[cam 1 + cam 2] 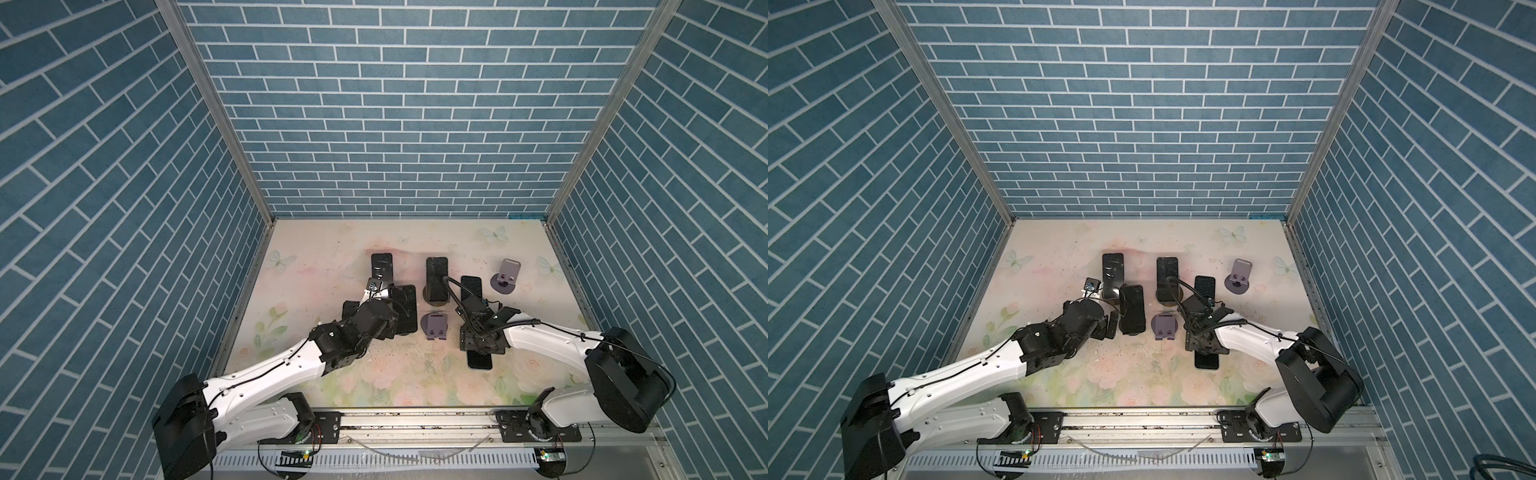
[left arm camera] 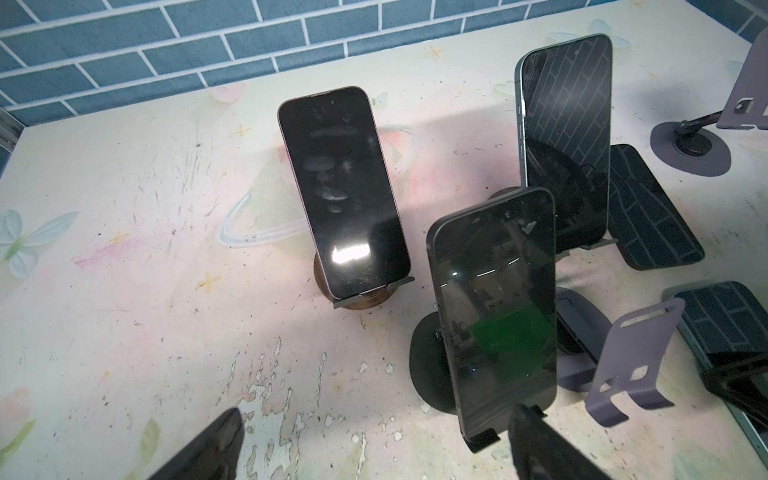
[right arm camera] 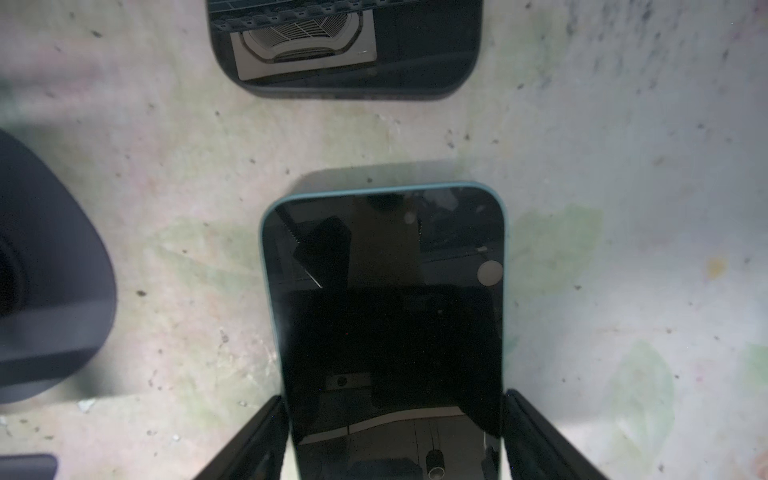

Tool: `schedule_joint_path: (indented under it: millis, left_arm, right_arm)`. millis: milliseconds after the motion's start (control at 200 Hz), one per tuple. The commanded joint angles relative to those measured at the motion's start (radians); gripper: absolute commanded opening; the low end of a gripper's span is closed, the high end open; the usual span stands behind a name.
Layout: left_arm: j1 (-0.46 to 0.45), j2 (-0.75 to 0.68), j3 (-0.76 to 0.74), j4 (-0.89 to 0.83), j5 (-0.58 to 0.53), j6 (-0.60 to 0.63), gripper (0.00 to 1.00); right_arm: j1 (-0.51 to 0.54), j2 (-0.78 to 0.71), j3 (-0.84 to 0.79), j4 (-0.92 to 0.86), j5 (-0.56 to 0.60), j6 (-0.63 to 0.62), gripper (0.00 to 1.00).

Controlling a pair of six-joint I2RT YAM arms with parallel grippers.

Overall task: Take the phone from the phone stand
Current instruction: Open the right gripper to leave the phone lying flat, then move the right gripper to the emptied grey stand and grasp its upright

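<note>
The right fingers [image 3: 257, 440] stand on both sides of a teal-edged phone [image 3: 382, 291], which lies flat with the screen up on the worktop [image 1: 316, 266], at the near right. They are very close to its long edges, but I cannot tell if they grip it or only stand beside it. Just left of this phone is an empty purple stand [image 1: 434, 326]. The left fingers [image 2: 536, 449] are spread wide and hold nothing. One of them is in front of the lower edge of a dark phone [image 2: 494, 307] that leans on a black stand [image 2: 428, 365]. Farther away, a far-left phone [image 2: 343, 191] and a middle phone [image 2: 567, 137] lean on their stands. A second flat phone [image 1: 471, 286] lies right of the middle one.
</note>
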Motion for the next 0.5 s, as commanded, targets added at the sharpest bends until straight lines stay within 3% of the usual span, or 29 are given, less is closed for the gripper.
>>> schedule_joint_path:
  millis: [0,200,495]
  left_arm:
    - [-0.006,-0.017,-0.011,-0.019,-0.021,0.01,1.0]
    - [-0.006,-0.014,-0.011,-0.025,-0.023,0.016,1.0]
    - [-0.006,-0.005,-0.011,-0.021,-0.035,0.029,1.0]
  right_arm:
    - [0.004,0.03,-0.005,-0.013,-0.003,0.021,0.8]
    - [0.003,0.048,0.039,-0.056,0.032,0.066,0.81]
    - [0.013,-0.064,0.128,-0.125,0.089,0.05,0.86]
